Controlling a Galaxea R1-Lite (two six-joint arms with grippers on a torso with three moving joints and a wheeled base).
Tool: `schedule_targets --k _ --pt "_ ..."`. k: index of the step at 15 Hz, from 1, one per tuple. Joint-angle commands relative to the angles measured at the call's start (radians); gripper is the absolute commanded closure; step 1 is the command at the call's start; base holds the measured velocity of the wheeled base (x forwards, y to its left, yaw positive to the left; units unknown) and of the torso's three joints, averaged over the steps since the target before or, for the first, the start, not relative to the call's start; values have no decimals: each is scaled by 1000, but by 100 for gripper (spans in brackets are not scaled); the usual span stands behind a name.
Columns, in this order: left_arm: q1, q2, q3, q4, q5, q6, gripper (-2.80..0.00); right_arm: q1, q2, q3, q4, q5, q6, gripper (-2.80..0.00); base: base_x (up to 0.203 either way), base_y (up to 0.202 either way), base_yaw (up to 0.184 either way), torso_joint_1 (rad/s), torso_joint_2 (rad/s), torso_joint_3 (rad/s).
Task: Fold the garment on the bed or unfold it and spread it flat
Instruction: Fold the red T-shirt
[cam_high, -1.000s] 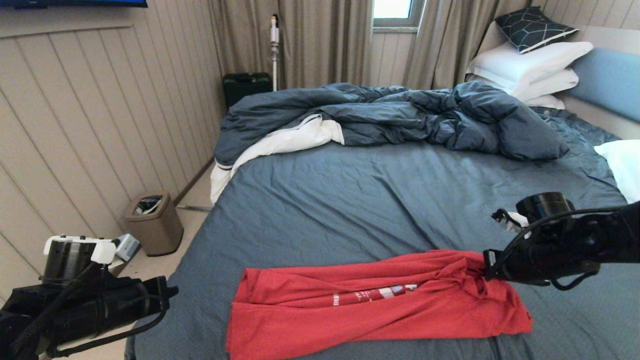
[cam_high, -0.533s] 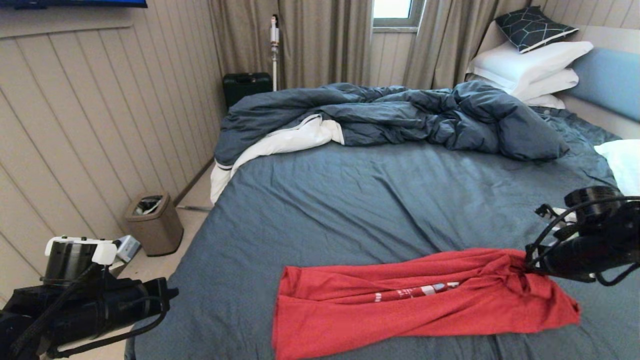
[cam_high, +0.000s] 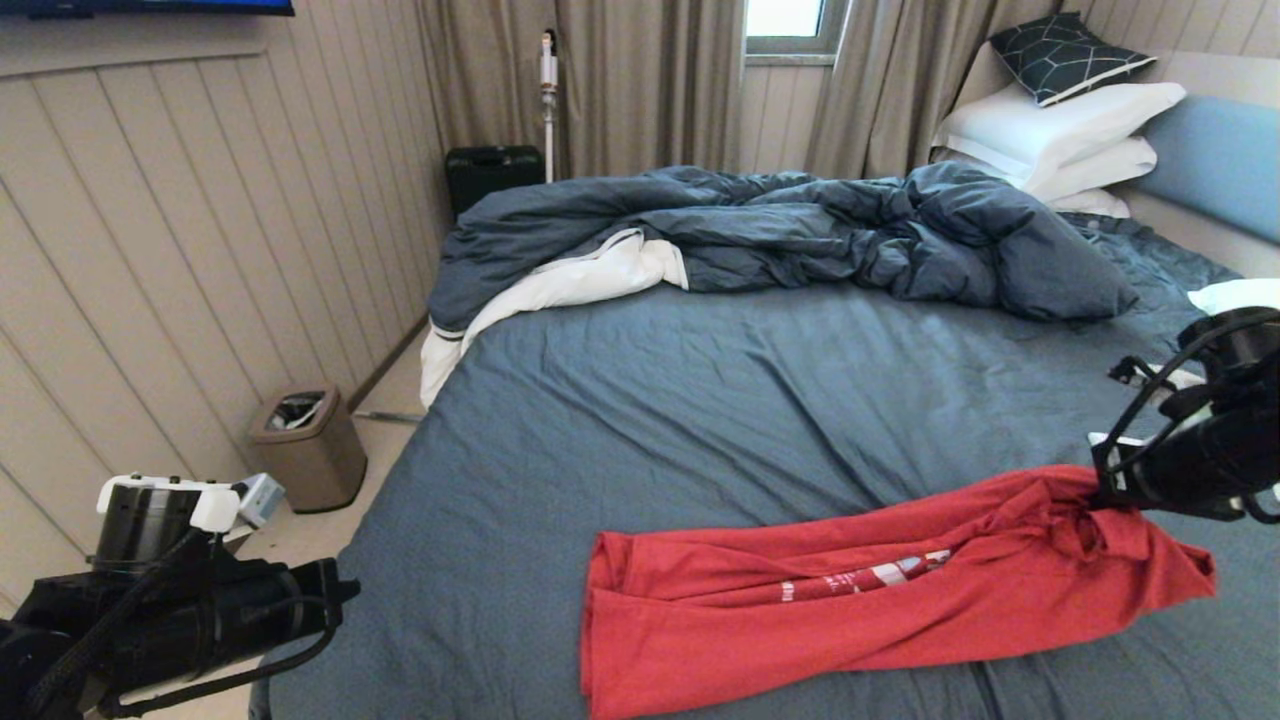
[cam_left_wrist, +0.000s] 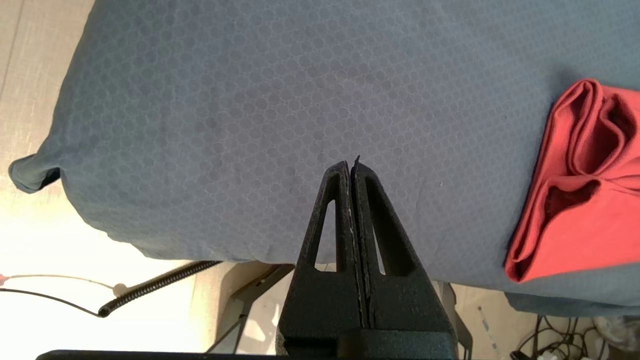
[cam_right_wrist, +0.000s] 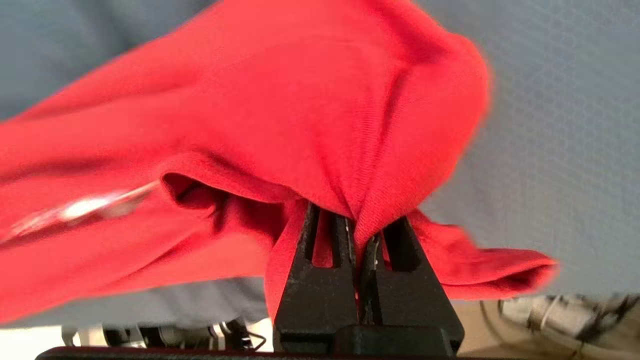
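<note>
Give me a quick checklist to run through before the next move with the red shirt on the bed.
1. Right pincer shut on the red T-shirt: ok, cloth pinched between its jaws.
2. Grip sits at the shirt's right end: ok.
3. Shirt spread flat: not ok, bunched lengthwise with lettering half hidden.
4. Shirt fully on the bed: ok, though its near left corner lies close to the edge.
5. Left pincer free: ok, shut on nothing, above bare sheet off the shirt's left end.
6. Rumpled duvet clear of the shirt: ok, well behind it.
</note>
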Motion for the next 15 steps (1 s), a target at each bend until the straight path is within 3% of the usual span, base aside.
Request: schedule_targets --k 1,10,15 --pt "-1 0 1 -4 -2 -2 0 76 -56 -7 20 2 2 0 0 0 0 0 0 0" --pt "-19 1 7 -4 -2 -1 0 670 7 -160 146 -33 146 0 0 0 0 0 0 0" --pt "-41 3 21 -4 -2 1 0 867 175 -278 158 -82 185 0 0 0 0 0 0 0"
